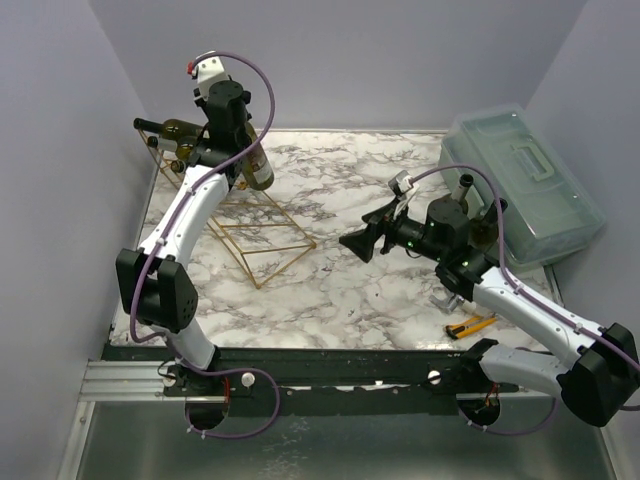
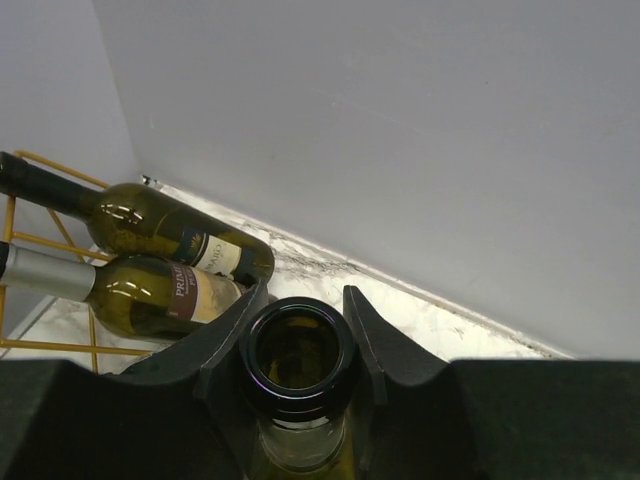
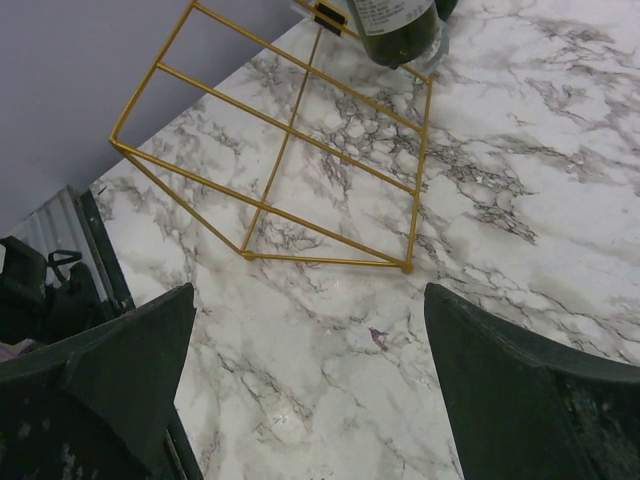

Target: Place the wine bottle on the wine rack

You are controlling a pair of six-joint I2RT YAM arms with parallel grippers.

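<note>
My left gripper (image 1: 233,148) is shut on the open neck of a green wine bottle (image 1: 258,167), held at a slant over the far end of the gold wire wine rack (image 1: 262,232). In the left wrist view the bottle's mouth (image 2: 298,358) sits between my fingers (image 2: 372,335). Three other bottles (image 2: 165,228) (image 2: 150,297) lie side by side on the rack (image 2: 48,346). My right gripper (image 1: 358,243) is open and empty above the marble table, right of the rack. The right wrist view shows the rack (image 3: 290,150) and the held bottle's base (image 3: 393,28).
A translucent lidded plastic box (image 1: 527,185) stands at the back right. A dark bottle-like neck (image 1: 466,184) rises behind my right arm. A yellow tool (image 1: 470,325) lies near the front edge. Walls close in on the left and at the back.
</note>
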